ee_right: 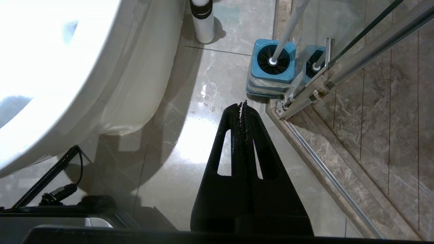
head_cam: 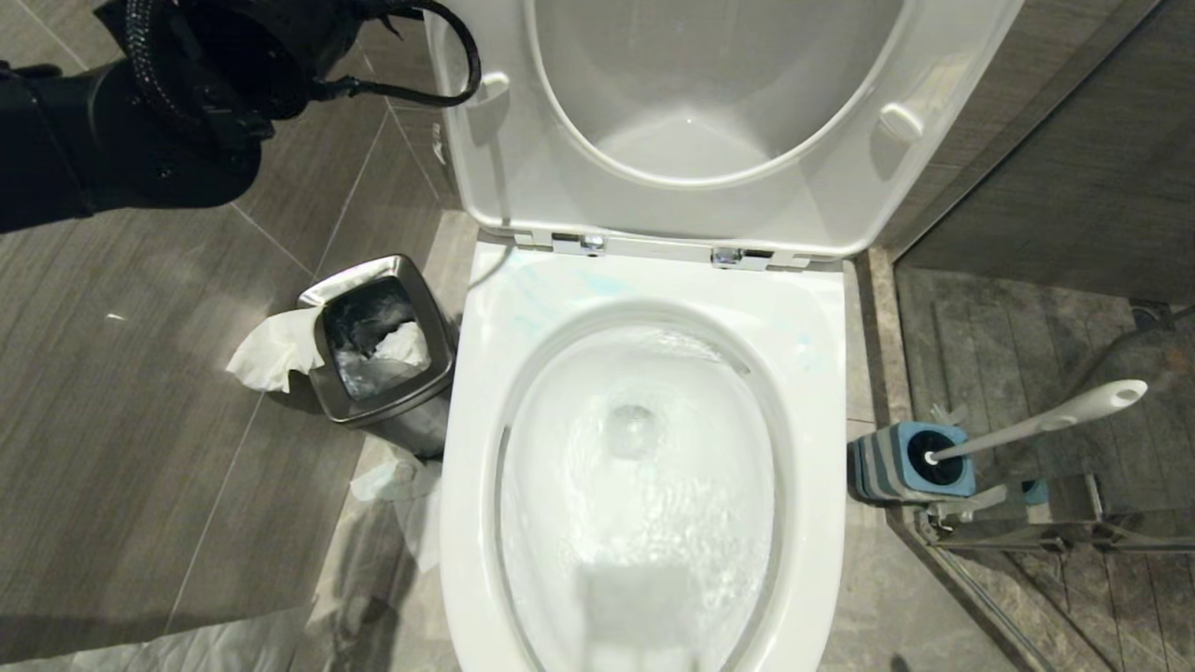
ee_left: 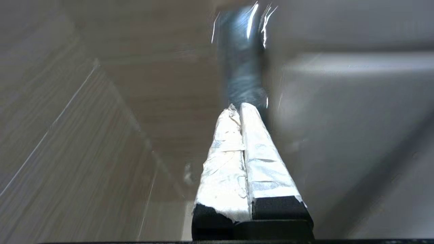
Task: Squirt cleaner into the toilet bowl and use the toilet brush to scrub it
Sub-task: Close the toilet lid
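**Bowl awash, brush in its holder**

The toilet bowl (head_cam: pixel 644 485) lies centre, its water churning white, with faint teal cleaner (head_cam: pixel 551 289) streaks on the back rim. The toilet brush (head_cam: pixel 1046 422) stands in its blue-topped holder (head_cam: pixel 910 462) on the floor to the right, beside a glass door. A steel waste bin (head_cam: pixel 383 350) sits left. The left gripper (ee_left: pixel 240 107), clenched and empty, is up by the wall. The right gripper (ee_right: pixel 243 105) is clenched above the floor.
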